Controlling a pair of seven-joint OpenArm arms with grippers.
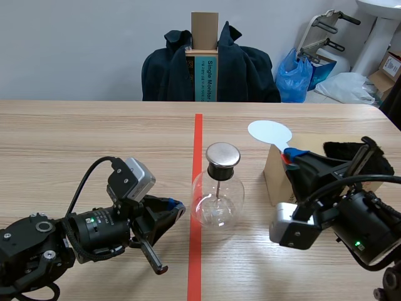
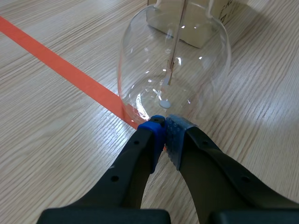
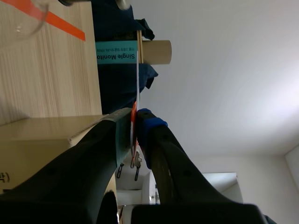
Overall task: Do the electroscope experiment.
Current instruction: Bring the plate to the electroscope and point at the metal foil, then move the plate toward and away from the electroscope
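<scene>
The electroscope, a clear glass flask (image 1: 217,202) with a round metal cap (image 1: 223,155) and a thin rod inside, stands on the red tape line mid-table. My left gripper (image 1: 178,207) lies low to the flask's left, fingers shut on nothing. In the left wrist view its blue pads (image 2: 159,125) meet right at the foot of the flask (image 2: 174,60). My right gripper (image 1: 289,155) is right of the flask, shut on the handle of a flat white paddle (image 1: 270,132) that sticks up toward the far side. The right wrist view shows the paddle (image 3: 137,70) edge-on between the fingers (image 3: 149,126).
A cardboard box (image 1: 274,179) stands just behind my right gripper, with a dark cloth (image 1: 341,150) on top. Across the table are a chair draped with a dark jacket (image 1: 244,69), a tall carton (image 1: 204,56) and a blue bag (image 1: 294,75).
</scene>
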